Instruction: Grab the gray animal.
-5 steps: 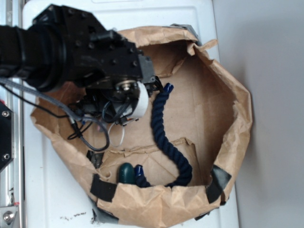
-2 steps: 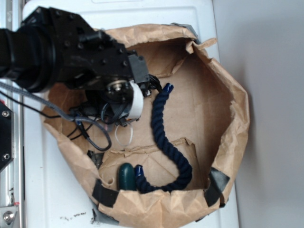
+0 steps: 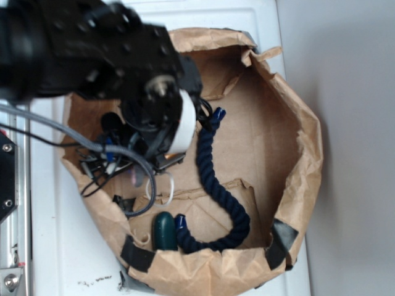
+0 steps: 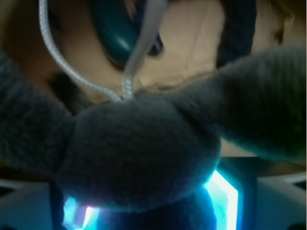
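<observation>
The gray animal (image 4: 144, 158), a soft gray plush with wide flaps to either side, fills the wrist view. It sits between the lit fingers of my gripper (image 4: 148, 213), which is shut on it. Its thin white string loop (image 4: 72, 72) hangs away from the body. In the exterior view the black arm (image 3: 123, 61) hides the plush and the fingers. Only the string loop (image 3: 162, 188) shows below the wrist, inside the brown paper bag (image 3: 296, 154).
A long navy rope (image 3: 213, 179) curves along the bag floor to the right of the wrist. A dark green rounded object (image 3: 163, 229) lies by the bag's near wall. The bag has black tape (image 3: 137, 248) on its rim and rests on a white surface (image 3: 62, 259).
The arm has risen toward the camera and shifted slightly right. The string loop now hangs lower in view, and the bag's left wall has moved inward.
</observation>
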### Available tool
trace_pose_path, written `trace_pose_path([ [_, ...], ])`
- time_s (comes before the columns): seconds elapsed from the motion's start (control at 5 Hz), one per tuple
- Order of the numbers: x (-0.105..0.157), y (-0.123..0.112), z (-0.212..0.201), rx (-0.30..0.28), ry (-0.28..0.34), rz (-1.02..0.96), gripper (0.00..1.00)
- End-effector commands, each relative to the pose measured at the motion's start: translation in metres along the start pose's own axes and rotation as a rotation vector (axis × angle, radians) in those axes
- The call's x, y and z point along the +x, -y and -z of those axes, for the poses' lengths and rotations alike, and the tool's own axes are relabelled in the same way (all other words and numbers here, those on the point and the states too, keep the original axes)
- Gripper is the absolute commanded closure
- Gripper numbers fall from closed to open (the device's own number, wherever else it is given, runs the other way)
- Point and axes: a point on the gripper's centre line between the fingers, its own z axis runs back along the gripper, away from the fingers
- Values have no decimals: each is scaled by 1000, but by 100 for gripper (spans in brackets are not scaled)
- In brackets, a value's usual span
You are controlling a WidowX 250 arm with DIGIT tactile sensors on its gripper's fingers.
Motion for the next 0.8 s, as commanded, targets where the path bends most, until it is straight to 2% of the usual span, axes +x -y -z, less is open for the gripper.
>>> trace_pose_path([
  [0.0,24,2,-79,76,194,-18,100],
  [0.2,30,-1,-92,132,257,-117,100],
  [0.4,32,-3,-91,234,274,-253,100],
  [0.6,32,-3,-91,234,274,-253,0],
])
